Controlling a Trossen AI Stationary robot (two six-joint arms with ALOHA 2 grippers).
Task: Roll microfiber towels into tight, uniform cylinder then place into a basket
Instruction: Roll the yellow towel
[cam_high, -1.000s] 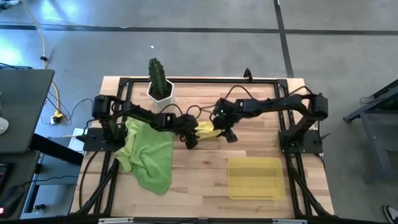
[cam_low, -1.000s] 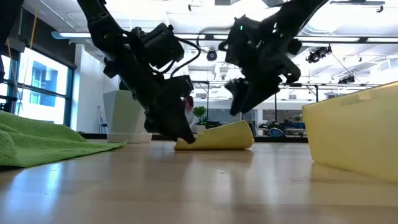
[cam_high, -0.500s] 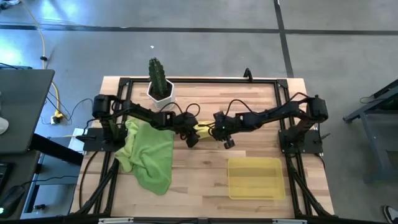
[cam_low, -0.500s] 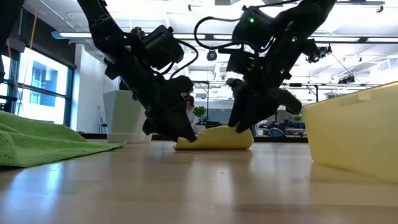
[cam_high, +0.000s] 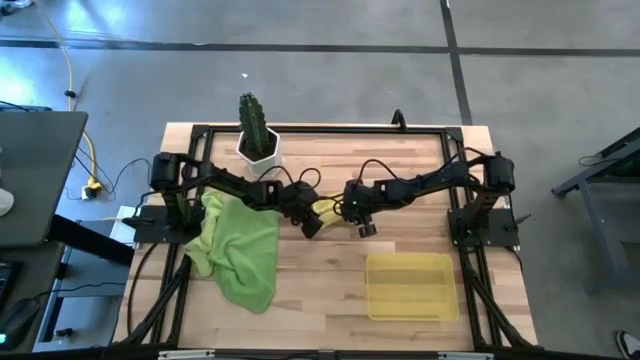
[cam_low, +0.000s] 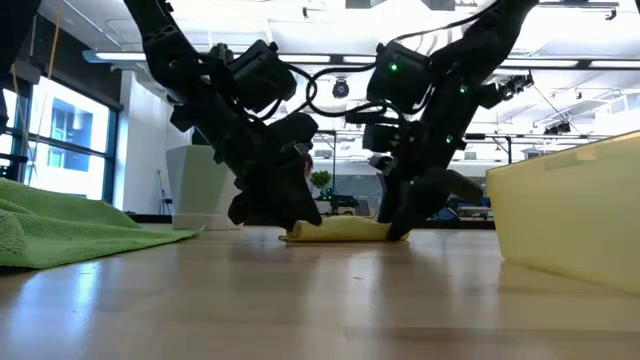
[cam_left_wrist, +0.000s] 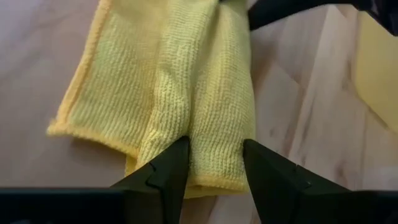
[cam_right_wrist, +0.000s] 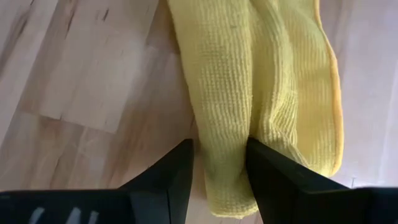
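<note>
Both grippers, left (cam_left_wrist: 214, 163) and right (cam_right_wrist: 219, 163), are part open around the yellow towel (cam_high: 328, 209) on the wooden table (cam_high: 400, 165); bright ceiling-lit room behind.

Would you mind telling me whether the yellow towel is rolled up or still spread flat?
Loosely folded lengthwise, not a tight roll: the yellow towel lies flat on the table in soft ridges, one edge loose.

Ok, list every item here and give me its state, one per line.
Yellow towel: partly rolled, flat on the table, a gripper at each end.
Green towels: unrolled, heaped.
Basket: empty.
Left gripper: closing on a towel fold.
Right gripper: closing on a towel fold.
Cactus pot: upright.
</note>
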